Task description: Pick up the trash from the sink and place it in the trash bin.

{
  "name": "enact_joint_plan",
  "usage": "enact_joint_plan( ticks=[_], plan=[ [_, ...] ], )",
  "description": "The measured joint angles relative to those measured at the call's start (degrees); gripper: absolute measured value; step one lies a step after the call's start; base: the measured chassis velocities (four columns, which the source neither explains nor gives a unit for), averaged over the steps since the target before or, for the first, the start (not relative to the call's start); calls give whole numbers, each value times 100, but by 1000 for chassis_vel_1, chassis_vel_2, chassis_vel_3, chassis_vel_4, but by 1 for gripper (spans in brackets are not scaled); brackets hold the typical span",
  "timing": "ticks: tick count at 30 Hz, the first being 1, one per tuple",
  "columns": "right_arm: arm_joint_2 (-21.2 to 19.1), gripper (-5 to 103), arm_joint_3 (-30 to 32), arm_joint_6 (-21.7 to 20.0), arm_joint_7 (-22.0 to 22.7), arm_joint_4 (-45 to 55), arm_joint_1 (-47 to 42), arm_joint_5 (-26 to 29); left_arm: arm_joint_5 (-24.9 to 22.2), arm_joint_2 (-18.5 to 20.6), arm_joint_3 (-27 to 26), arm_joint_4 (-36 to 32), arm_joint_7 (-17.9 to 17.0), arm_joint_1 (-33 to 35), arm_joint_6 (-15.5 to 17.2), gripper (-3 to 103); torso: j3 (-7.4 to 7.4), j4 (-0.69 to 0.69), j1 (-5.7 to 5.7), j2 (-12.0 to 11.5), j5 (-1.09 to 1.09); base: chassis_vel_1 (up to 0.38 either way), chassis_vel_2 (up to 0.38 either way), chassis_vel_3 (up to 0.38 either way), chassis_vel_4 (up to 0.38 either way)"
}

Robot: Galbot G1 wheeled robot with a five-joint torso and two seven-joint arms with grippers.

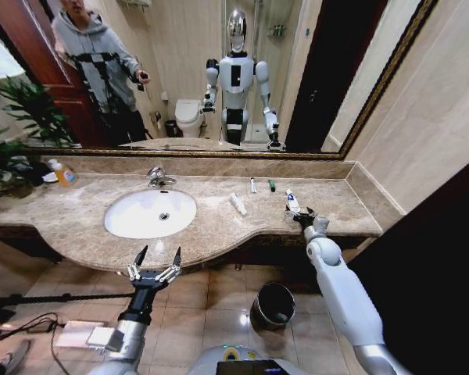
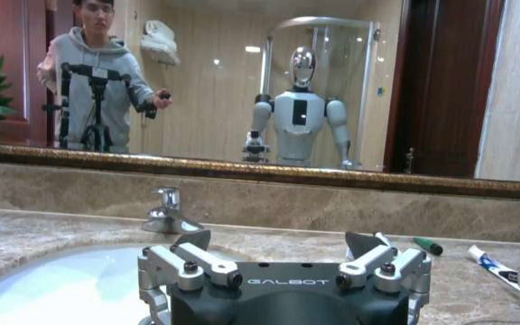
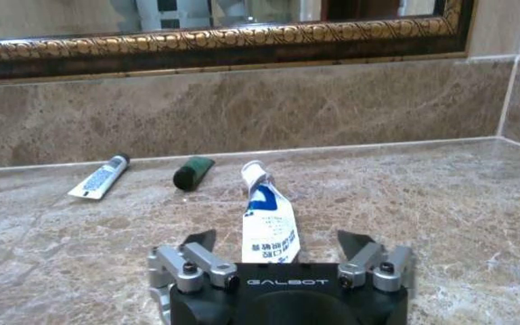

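Observation:
The trash lies on the beige countertop, right of the white sink. It is a white tube, a small white tube, a dark green piece and a white tube with blue marks. My right gripper is open, low over the counter, with the near end of the blue-marked tube between its fingers. In front of the counter edge below the sink, my left gripper hangs open with nothing in it. The dark round trash bin stands on the floor.
A chrome faucet rises behind the basin. An orange-liquid bottle and a green plant sit at the far left. The mirror and backsplash close the back; a wall ends the counter on the right. Cables lie on the floor at left.

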Motion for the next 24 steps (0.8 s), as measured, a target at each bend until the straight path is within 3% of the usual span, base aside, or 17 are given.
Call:
enact_joint_plan(
  ticks=[6, 9, 11, 13, 24],
  plan=[
    [-7, 68, -5, 39, -29, -52, 13, 62, 0, 0, 0, 0, 0, 0, 0, 100, 0, 0, 0, 0, 0, 0, 0, 0, 0],
    [-12, 62, -3, 46, -43, -51, -5, 81, 0, 0, 0, 0, 0, 0, 0, 100, 0, 0, 0, 0, 0, 0, 0, 0, 0],
    [-27, 46, -10, 80, -50, -36, -48, 89, 0, 0, 0, 0, 0, 0, 0, 100, 0, 0, 0, 0, 0, 0, 0, 0, 0],
    [-28, 46, -18, 92, -52, -18, -69, 90, 0, 0, 0, 0, 0, 0, 0, 100, 0, 0, 0, 0, 1, 0, 0, 0, 0],
    [-49, 2, -5, 97, -54, 112, -101, 163, 0, 0, 0, 0, 0, 0, 0, 100, 0, 0, 0, 0, 0, 0, 0, 0, 0]
  ],
)
